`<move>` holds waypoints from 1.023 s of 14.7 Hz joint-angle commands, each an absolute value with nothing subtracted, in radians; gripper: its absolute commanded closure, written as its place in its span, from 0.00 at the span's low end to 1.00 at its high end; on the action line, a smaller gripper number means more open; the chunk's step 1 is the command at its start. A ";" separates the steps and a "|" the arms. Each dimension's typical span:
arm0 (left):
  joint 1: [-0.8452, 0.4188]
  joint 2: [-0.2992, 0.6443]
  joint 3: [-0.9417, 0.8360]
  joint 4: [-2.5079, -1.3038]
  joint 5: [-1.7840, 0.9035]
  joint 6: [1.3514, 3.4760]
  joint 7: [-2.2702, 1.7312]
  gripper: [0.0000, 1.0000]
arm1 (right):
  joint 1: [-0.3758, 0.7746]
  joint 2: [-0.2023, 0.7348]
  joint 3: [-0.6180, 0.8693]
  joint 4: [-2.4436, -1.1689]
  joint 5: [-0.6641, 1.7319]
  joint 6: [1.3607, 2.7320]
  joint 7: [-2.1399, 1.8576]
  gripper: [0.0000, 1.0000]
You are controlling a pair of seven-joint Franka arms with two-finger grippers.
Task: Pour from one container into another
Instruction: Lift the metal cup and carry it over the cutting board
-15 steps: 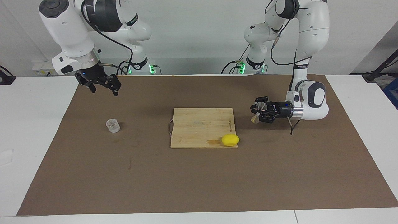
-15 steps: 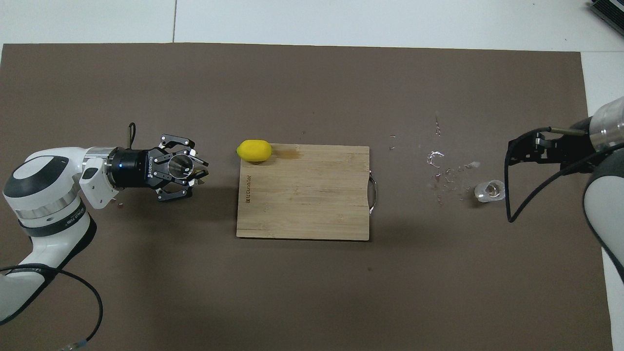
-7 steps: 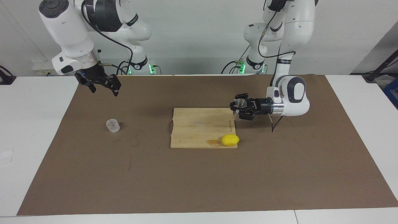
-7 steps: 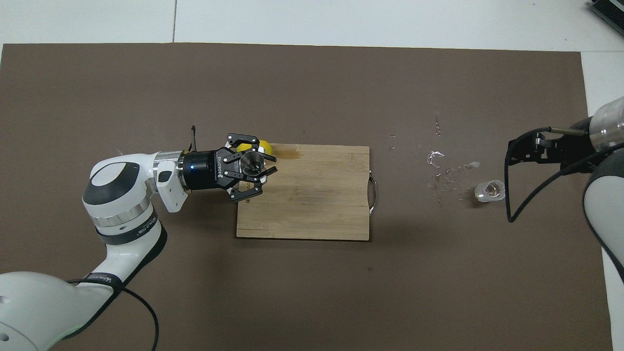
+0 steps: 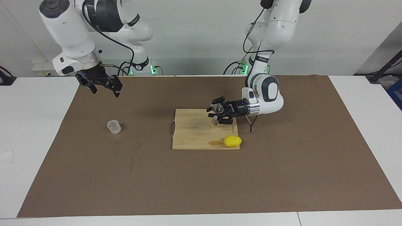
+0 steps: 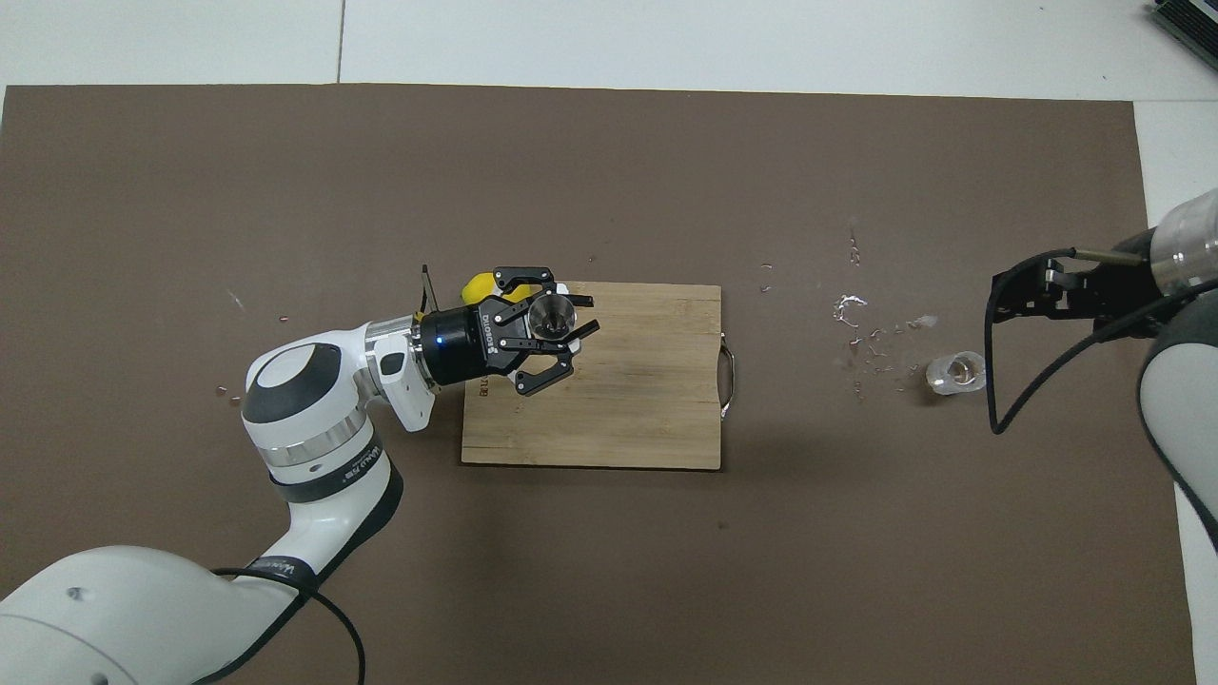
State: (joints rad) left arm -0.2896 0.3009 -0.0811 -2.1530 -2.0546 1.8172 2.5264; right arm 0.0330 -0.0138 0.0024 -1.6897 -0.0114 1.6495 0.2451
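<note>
Left gripper (image 5: 216, 113) clamped on jigger (image 5: 216, 110) over cutting board (image 5: 194, 131), placing. Right gripper (image 5: 105, 87) wide apart, waiting. Next: grab glass cup (image 5: 114, 126).

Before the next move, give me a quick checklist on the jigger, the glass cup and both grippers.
1. Jigger held by left gripper: ok, upright in its grip over the cutting board.
2. Jigger set down on the board: cannot tell.
3. Glass cup upright on the mat: ok.
4. Right gripper open, empty, raised clear of the cup: ok.
5. Lemon clear of the jigger: ok.
</note>
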 commanded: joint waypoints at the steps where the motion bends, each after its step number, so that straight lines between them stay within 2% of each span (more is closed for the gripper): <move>1: -0.347 0.331 -0.067 -2.175 -2.160 1.825 2.629 0.72 | 0.023 -0.035 0.005 -1.713 0.014 1.661 0.227 0.00; 4: -0.377 0.356 -0.067 -2.171 -2.194 1.833 2.632 0.72 | 0.023 -0.035 0.005 -1.713 0.014 1.661 0.227 0.00; 6: -0.390 0.371 -0.067 -2.169 -2.238 1.830 2.644 0.76 | 0.023 -0.035 0.005 -1.713 0.014 1.661 0.227 0.00; 14: -0.448 0.458 -0.067 -2.115 -2.333 1.825 2.709 0.76 | 0.023 -0.034 0.005 -1.713 0.014 1.661 0.227 0.00; 15: -0.448 0.462 -0.067 -2.114 -2.333 1.825 2.712 0.79 | 0.023 -0.035 0.005 -1.713 0.014 1.661 0.227 0.00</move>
